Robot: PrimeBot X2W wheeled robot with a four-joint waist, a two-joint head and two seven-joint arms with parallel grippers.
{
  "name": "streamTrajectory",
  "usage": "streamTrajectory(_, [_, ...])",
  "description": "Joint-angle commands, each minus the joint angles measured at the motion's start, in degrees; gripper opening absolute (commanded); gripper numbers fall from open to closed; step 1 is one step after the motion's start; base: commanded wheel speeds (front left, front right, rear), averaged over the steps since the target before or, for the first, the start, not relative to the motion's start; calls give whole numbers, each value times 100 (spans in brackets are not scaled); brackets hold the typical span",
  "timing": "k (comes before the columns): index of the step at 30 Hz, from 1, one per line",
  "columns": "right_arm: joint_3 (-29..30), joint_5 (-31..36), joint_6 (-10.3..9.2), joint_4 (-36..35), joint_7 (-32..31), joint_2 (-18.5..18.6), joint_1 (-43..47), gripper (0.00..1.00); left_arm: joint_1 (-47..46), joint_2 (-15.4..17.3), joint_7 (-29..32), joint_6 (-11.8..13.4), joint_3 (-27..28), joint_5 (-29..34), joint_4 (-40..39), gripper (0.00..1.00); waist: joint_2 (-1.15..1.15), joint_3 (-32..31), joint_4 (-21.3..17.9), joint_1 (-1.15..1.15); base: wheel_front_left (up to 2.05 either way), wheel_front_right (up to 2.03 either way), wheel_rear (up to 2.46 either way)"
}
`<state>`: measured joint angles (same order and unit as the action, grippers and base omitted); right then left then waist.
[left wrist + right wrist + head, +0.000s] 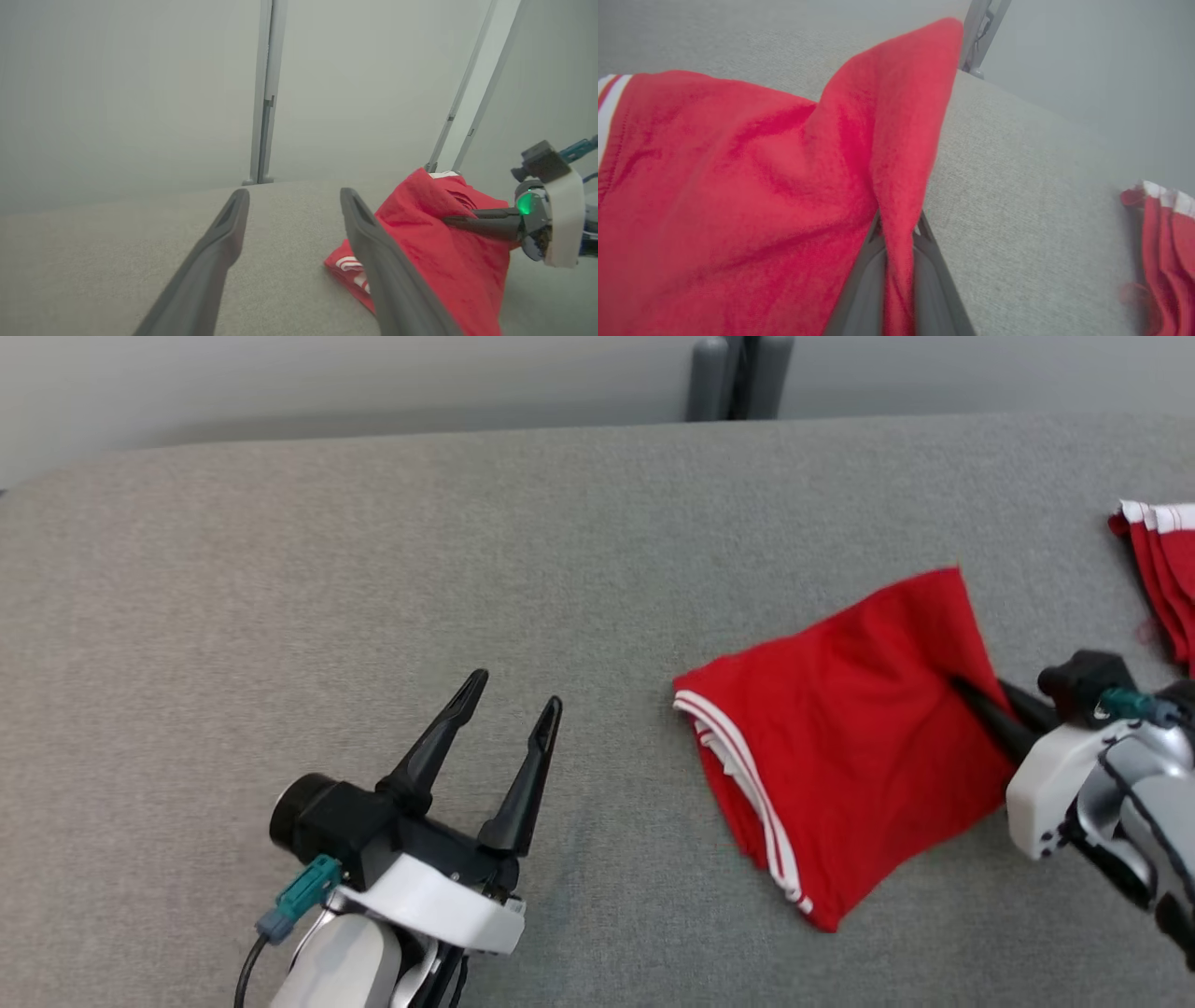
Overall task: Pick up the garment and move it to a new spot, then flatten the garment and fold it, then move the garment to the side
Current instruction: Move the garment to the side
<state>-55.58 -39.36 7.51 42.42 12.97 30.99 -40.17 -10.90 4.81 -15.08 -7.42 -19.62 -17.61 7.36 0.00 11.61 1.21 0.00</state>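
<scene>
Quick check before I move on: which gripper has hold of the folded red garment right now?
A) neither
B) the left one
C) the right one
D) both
C: the right gripper is shut on a fold at the edge of the red garment, while the left gripper stands open above the grey table, apart from the cloth.

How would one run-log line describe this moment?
right fingers: shut on red garment edge | left fingers: open, empty | garment: folded, on grey table
</scene>
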Motion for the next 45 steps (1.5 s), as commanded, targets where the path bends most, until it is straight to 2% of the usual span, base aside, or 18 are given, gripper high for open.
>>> streamTrajectory(1, [10, 78, -4, -23, 61, 95, -208, 0, -187, 71, -5, -12, -50, 37, -44, 100, 0, 512, -449, 0, 0, 0, 0])
streamTrajectory(6, [181, 384, -4, 13, 131, 461, -861, 0, -672, 279, -6, -12, -407, 49, -149, 100, 0, 1107, -826, 0, 0, 0, 0])
streamTrajectory(13, [740, 638, -4, 189, 185, 894, -1557, 0, -1187, 540, -7, -12, -669, 11, -262, 100, 0, 1770, -1192, 0, 0, 0, 0])
streamTrajectory(19, [1246, 804, -4, 265, 187, 1242, -1978, 0, -1502, 698, -6, -12, -746, -9, -319, 100, 0, 2202, -1298, 0, 0, 0, 0])
streamTrajectory(27, [1919, 1349, -4, 650, -73, 1656, -2388, 0, -1697, 782, 0, -11, -846, -69, -300, 100, 0, 2506, -1184, 0, 0, 0, 0])
streamTrajectory(37, [2622, 2654, -4, 1178, -539, 1799, -2688, 0, -1795, 808, 15, -5, -810, -114, -277, 100, 0, 2846, -903, 0, 0, 0, 0])
streamTrajectory(45, [3712, 3478, -4, 1674, -873, 1568, -2626, 0, -1806, 871, 41, 2, -747, -122, -187, 100, 0, 3086, -777, 0, 0, 0, 0])
